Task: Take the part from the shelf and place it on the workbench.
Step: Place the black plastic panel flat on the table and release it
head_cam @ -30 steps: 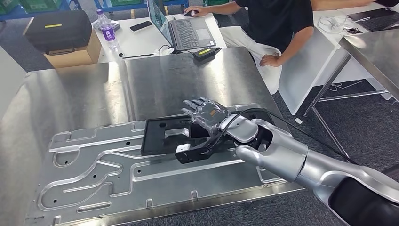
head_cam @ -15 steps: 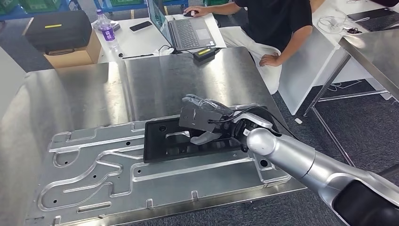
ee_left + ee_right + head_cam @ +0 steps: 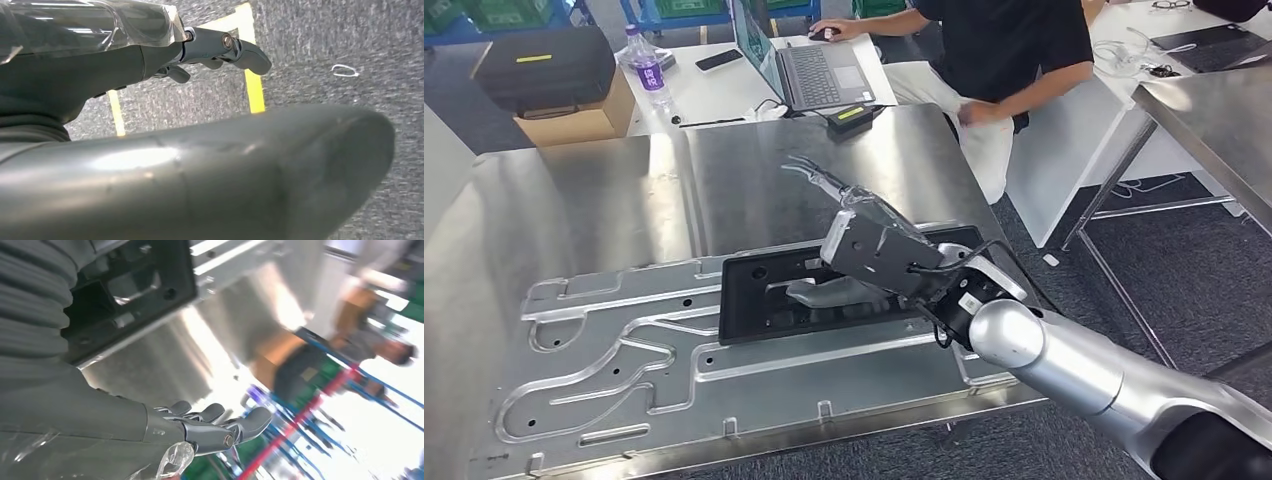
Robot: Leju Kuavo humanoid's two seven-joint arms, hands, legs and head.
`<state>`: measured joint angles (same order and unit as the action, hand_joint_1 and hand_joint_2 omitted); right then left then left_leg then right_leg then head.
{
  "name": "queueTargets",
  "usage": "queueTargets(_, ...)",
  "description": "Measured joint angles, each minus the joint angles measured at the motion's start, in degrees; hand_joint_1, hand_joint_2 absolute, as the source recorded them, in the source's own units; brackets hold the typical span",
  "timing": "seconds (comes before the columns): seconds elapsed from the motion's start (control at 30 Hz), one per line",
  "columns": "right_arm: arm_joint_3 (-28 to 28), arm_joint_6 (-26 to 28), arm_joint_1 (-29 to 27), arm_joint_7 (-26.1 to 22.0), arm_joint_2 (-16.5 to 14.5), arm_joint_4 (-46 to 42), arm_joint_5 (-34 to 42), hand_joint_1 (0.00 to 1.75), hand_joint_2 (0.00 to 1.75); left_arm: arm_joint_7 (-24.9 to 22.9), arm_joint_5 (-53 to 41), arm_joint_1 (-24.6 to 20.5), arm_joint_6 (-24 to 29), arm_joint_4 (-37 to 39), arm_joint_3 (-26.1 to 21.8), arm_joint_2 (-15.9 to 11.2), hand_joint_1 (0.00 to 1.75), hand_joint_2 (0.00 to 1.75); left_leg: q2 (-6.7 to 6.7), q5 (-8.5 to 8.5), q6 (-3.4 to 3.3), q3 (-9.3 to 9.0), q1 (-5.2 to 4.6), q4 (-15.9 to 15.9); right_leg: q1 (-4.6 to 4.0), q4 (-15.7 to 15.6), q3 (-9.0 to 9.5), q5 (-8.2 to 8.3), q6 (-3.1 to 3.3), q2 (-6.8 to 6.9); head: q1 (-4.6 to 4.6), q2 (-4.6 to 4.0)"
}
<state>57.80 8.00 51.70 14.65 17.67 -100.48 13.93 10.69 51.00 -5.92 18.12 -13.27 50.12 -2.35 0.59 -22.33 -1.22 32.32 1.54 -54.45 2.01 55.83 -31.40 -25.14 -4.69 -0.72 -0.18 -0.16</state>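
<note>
The black frame-shaped part lies flat on the grooved aluminium plate of the steel workbench. My right hand is rising well above the part's right half, turned on edge with its fingers stretched out toward the far side of the bench and nothing in them. The right wrist view has the part beside the hand's ribbed cover and the spread fingers holding nothing. My left hand hangs over grey carpet with yellow tape lines, its fingers loosely extended and empty.
A person sits behind the bench at a white desk with a laptop, a bottle and a black case on a cardboard box. Another steel table stands at the right.
My right hand has let go of the black part, turned on edge and risen, its fingers now stretched away. The part lies flat on the plate. The view shifted slightly.
</note>
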Motion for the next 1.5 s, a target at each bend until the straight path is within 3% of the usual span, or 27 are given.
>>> queueTargets(0.07,-1.21,3.91,-2.53,-1.94,0.14,-3.17,0.10,0.00,0.00,1.00,0.80,0.17,0.07,0.00,0.00,0.41,0.00,0.00,0.09,0.28,0.79,0.32,0.08,-0.08,-0.21,0.01,-0.48,0.07,1.35,-0.26,-0.05,-0.01)
queueTargets(0.13,-2.57,8.19,-5.81,-3.75,0.20,-6.50,0.09,0.00,0.00,1.90,1.61,0.38,0.51,0.00,0.00,0.93,0.00,0.00,-0.10,-1.06,1.30,1.06,0.35,-1.33,-0.25,-0.10,-1.06,0.50,2.56,-0.14,-0.11,-0.01)
queueTargets(0.23,-4.67,13.89,-11.48,-6.30,0.18,-10.68,0.26,0.00,0.00,2.03,2.63,0.38,2.08,0.00,-0.02,1.59,0.00,0.00,-0.33,-8.35,1.47,4.33,0.33,-11.07,-0.56,-0.16,-2.23,1.47,3.81,0.16,-0.22,-0.02)
queueTargets(0.3,-5.93,17.20,-15.57,-7.74,0.15,-12.68,0.43,0.00,0.00,1.59,3.41,0.35,3.25,0.00,-0.13,1.76,0.00,0.00,-0.32,-11.35,1.29,5.57,0.06,-17.20,-1.02,-0.14,-3.13,2.15,4.14,0.29,-0.24,-0.02)
queueTargets(0.33,-6.53,18.80,-17.53,-8.44,0.15,-13.51,0.43,0.00,0.00,1.37,3.87,0.35,3.73,0.00,-0.24,1.82,0.00,0.00,-0.32,-11.22,1.01,4.87,-0.14,-17.49,-1.26,-0.14,-3.59,2.52,4.20,0.31,-0.24,-0.02)
queueTargets(0.37,-7.15,20.37,-19.41,-9.18,0.15,-14.33,0.35,0.00,0.00,1.24,4.32,0.34,4.12,0.00,-0.39,1.90,0.00,0.00,-0.31,-10.09,0.53,3.01,-0.43,-15.34,-1.50,-0.14,-4.05,2.91,4.23,0.33,-0.24,-0.01)
queueTargets(0.47,-9.05,23.80,-23.93,-11.39,0.10,-16.70,0.11,0.00,0.00,1.62,5.74,0.13,4.72,0.00,-0.96,2.16,0.00,0.00,-0.45,-6.88,-1.44,-5.03,-1.64,-2.84,-1.99,-0.23,-5.10,4.19,4.02,0.40,-0.22,0.00)
queueTargets(0.53,-10.18,25.34,-26.51,-12.85,-0.08,-17.88,0.38,0.00,0.00,2.31,6.73,0.06,4.76,0.00,-1.43,2.48,0.00,0.00,-0.55,-6.44,-1.88,-6.71,-2.23,0.73,-1.85,-0.57,-5.19,5.08,3.46,0.55,-0.21,0.00)
queueTargets(0.6,-11.12,26.59,-29.04,-14.09,-0.35,-18.69,0.87,0.00,0.00,2.96,7.36,0.14,4.64,0.00,-1.95,3.00,0.00,0.00,-0.56,-5.22,-2.09,-6.15,-2.25,1.32,-1.60,-1.01,-5.20,5.75,2.72,0.63,-0.23,-0.01)
queueTargets(0.63,-11.56,27.05,-30.15,-14.54,-0.45,-18.99,1.04,0.00,0.00,3.18,7.48,0.14,4.57,0.00,-2.16,3.27,0.00,0.00,-0.60,-4.51,-2.39,-5.83,-2.10,1.69,-1.55,-0.60,-5.53,4.94,2.40,0.61,-0.21,0.00)
queueTargets(0.7,-12.36,27.66,-31.88,-15.21,-0.52,-19.49,1.24,0.00,0.00,3.47,7.43,0.17,4.44,0.00,-2.46,3.83,0.00,0.00,-0.70,-2.94,-2.89,-4.91,-1.76,2.17,-1.44,3.49,-6.99,0.05,1.89,0.57,-0.10,-0.01)
queueTargets(0.77,-12.95,28.20,-33.30,-15.70,-0.57,-19.84,1.38,0.00,0.00,3.64,7.31,0.22,4.29,0.00,-2.69,4.43,0.00,0.00,-0.77,-1.67,-3.05,-3.38,-1.75,2.09,-1.34,11.29,-8.88,-5.56,1.40,0.55,-0.01,-0.02)
queueTargets(0.8,-13.23,28.48,-34.01,-15.88,-0.60,-19.97,1.53,0.00,0.00,3.70,7.26,0.24,4.21,0.00,-2.78,4.74,0.00,0.00,-0.83,-1.08,-3.00,-2.56,-1.73,2.00,-1.28,14.52,-9.24,-6.64,1.18,0.56,0.01,-0.01)
queueTargets(0.83,-13.54,28.78,-34.71,-16.06,-0.62,-20.07,1.71,0.00,0.00,3.73,7.26,0.24,4.15,0.00,-2.85,5.01,0.00,0.00,-0.88,-0.52,-2.91,-1.74,-1.69,1.90,-1.22,16.06,-8.76,-6.30,0.99,0.56,0.02,-0.01)
queueTargets(0.87,-13.87,29.09,-35.41,-16.29,-0.63,-20.20,2.02,0.00,0.00,3.71,7.25,0.24,4.13,0.00,-2.90,5.22,0.00,0.00,-0.90,-0.01,-2.77,-0.97,-1.63,1.78,-1.14,15.46,-7.26,-4.99,0.86,0.57,0.03,0.00)
queueTargets(0.93,-14.56,29.46,-36.86,-17.07,-0.67,-20.51,2.74,0.00,0.00,3.53,7.29,0.25,4.26,0.00,-3.00,5.49,0.00,0.00,-0.90,0.82,-2.36,0.31,-1.56,1.38,-0.96,8.56,-1.38,-2.53,0.75,0.58,0.07,0.00)
queueTargets(1.0,-15.39,29.55,-38.75,-18.53,-0.70,-20.90,3.81,0.00,0.00,3.35,7.59,0.23,4.48,0.00,-3.21,5.64,0.00,0.00,-0.87,1.49,-1.78,1.18,-1.66,0.77,-1.10,0.41,4.19,-2.69,1.23,0.49,0.15,0.01)
queueTargets(1.03,-15.82,29.56,-39.85,-19.43,-0.73,-21.03,4.39,0.00,0.00,3.31,7.82,0.23,4.57,0.00,-3.33,5.68,0.00,0.00,-0.86,1.87,-1.48,1.44,-1.73,0.59,-1.24,-1.80,5.50,-3.16,1.60,0.45,0.18,0.01)
queueTargets(1.1,-16.58,29.56,-42.04,-21.04,-0.78,-21.13,5.52,0.00,0.00,3.26,8.21,0.29,4.64,0.03,-3.51,5.71,0.00,0.00,-0.80,2.48,-0.81,1.88,-1.67,0.45,-1.37,-2.43,5.21,-2.86,2.60,0.53,0.17,0.00)
queueTargets(1.17,-17.25,29.59,-43.54,-21.93,-0.80,-21.11,6.25,0.00,0.00,3.18,8.33,0.41,4.69,0.10,-3.64,5.70,0.00,0.00,-0.75,0.04,-0.05,3.03,-1.41,-1.64,-1.23,-2.46,4.13,-1.85,3.76,0.72,0.13,0.00)
queueTargets(1.27,-17.99,29.61,-44.92,-22.33,-0.89,-21.11,6.68,0.00,0.00,3.12,8.32,0.40,4.72,0.13,-3.73,5.69,0.00,0.00,-0.73,-8.32,0.95,6.21,-1.09,-12.23,-1.17,-2.46,1.88,0.02,4.62,0.82,0.02,-0.01)
queueTargets(1.3,-18.17,29.64,-45.28,-22.45,-0.92,-21.11,6.81,0.00,0.00,3.12,8.32,0.37,4.72,0.13,-3.73,5.69,0.00,0.00,-0.73,-9.65,1.14,6.81,-1.05,-15.68,-1.19,-2.43,1.07,0.64,4.62,0.82,0.02,-0.02)
queueTargets(1.33,-18.35,29.68,-45.61,-22.60,-0.95,-21.11,6.96,0.00,0.00,3.10,8.32,0.35,4.72,0.13,-3.74,5.69,0.00,0.00,-0.73,-9.55,1.22,6.63,-1.02,-17.58,-1.20,-2.40,0.21,1.28,4.57,0.82,0.02,-0.01)
queueTargets(1.37,-18.53,29.72,-45.90,-22.81,-0.97,-21.11,7.13,0.00,0.00,3.08,8.31,0.33,4.72,0.13,-3.75,5.69,0.00,0.00,-0.73,-8.30,1.22,5.52,-1.00,-17.49,-1.20,-2.38,-0.63,1.93,4.46,0.81,0.02,-0.01)
queueTargets(1.4,-18.75,29.75,-46.16,-23.05,-0.99,-21.11,7.26,0.00,0.00,3.06,8.30,0.30,4.72,0.13,-3.75,5.69,0.00,0.00,-0.73,-6.53,1.13,3.36,-0.99,-15.24,-1.20,-2.37,-1.43,2.57,4.31,0.79,0.02,0.00)
queueTargets(1.43,-18.95,29.77,-46.36,-23.29,-1.02,-21.11,7.31,0.00,0.00,3.01,8.29,0.23,4.72,0.13,-3.76,5.69,0.00,0.00,-0.72,-5.15,0.95,0.33,-0.99,-11.29,-1.20,-2.35,-2.11,3.18,4.11,0.76,0.02,0.01)
queueTargets(1.5,-19.35,29.79,-46.60,-23.68,-1.04,-21.11,7.32,0.00,0.00,2.93,8.25,0.00,4.69,0.13,-3.76,5.70,0.00,0.00,-0.63,-4.88,0.32,-5.93,-1.22,-1.89,-1.37,-2.33,-2.99,4.27,3.55,0.74,0.04,0.00)
